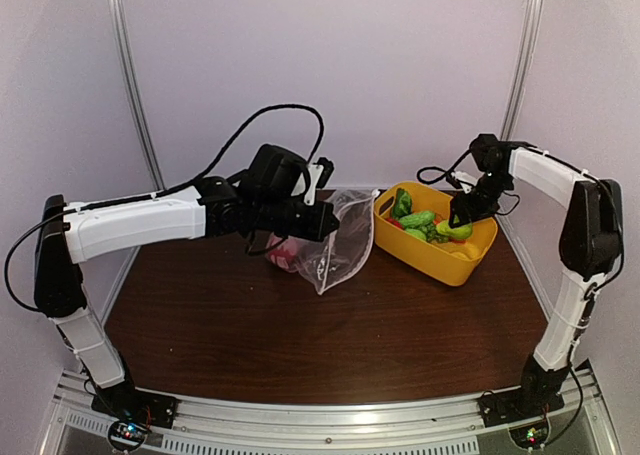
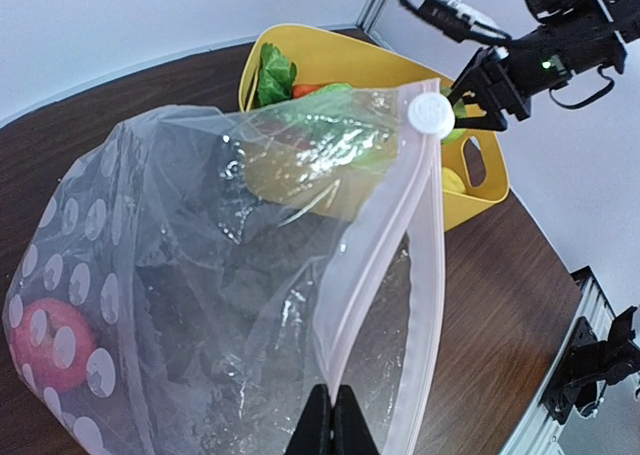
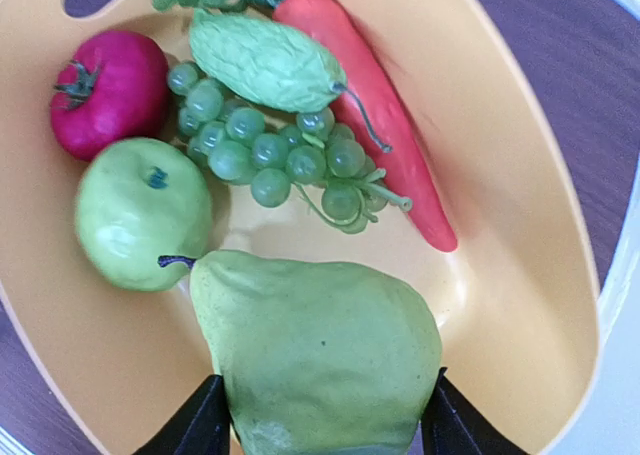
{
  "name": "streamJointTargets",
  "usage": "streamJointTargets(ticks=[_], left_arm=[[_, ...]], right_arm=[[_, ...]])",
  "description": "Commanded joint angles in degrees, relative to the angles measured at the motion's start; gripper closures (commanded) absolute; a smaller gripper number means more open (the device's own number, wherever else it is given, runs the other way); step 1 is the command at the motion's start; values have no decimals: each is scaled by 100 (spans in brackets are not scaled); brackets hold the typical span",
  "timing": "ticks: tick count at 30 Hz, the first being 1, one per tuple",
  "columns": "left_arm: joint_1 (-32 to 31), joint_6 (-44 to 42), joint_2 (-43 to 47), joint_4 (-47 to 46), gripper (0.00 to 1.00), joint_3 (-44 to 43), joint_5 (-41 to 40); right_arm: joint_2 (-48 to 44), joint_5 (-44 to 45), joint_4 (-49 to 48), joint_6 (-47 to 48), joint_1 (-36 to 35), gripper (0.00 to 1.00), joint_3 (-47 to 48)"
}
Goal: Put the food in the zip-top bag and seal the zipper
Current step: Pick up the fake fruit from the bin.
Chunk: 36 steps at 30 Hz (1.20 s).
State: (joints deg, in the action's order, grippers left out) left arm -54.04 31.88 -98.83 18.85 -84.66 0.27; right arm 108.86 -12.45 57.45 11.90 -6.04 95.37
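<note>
Currently the green pear is inside the yellow basket, clamped between the two fingers of the right gripper. Also in the basket are a green apple, a red tomato, a grape bunch, a bumpy green gourd and an orange carrot. The zip-top bag stands just beside the basket on the brown table, mouth open, with one red fruit inside. The left gripper is closed on the zipper, holding that edge raised.

Pear cut off below (right wrist view); zip-top bag cropped too.
</note>
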Motion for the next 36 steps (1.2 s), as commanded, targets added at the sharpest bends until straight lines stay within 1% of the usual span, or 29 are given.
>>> streamJointTargets(ticks=[1,5,11,15,19,23,27,31,33,36], left_arm=[[16,230,180,-270,100,55,56],[16,393,154,-301,100,12,-265],[47,555,10,-219,100,-243,-348],[52,748,-23,-368,100,-229,-354],[77,947,-44,-570,100,-230,-235],[102,1102,-49,-735,100,-241,-149],[126,1225,-62,-924,100,-260,-29],[144,1334,-83,-981,100,-329,178],[141,1360,-77,-1017,100,-340,246],[139,1353,-75,-1104,100,-309,341]], right_arm=[[-749,-317,-25,154,33,52,-183],[-1479,-898,-401,251,34,55,-634],[-2471,-1550,-815,249,24,58,-1203],[-2997,-2413,-1149,189,-1,59,-1471],[-3321,-3303,-1526,79,-234,60,-1645],[-3487,-4001,-2003,-105,-691,58,-1798],[-3439,-3952,-2161,-37,-1368,57,-1728],[-3199,-3142,-2107,1,-2000,58,-1496],[-3106,-2588,-2126,9,-2193,59,-1420],[-3041,-2549,-2194,54,-2289,59,-1393]])
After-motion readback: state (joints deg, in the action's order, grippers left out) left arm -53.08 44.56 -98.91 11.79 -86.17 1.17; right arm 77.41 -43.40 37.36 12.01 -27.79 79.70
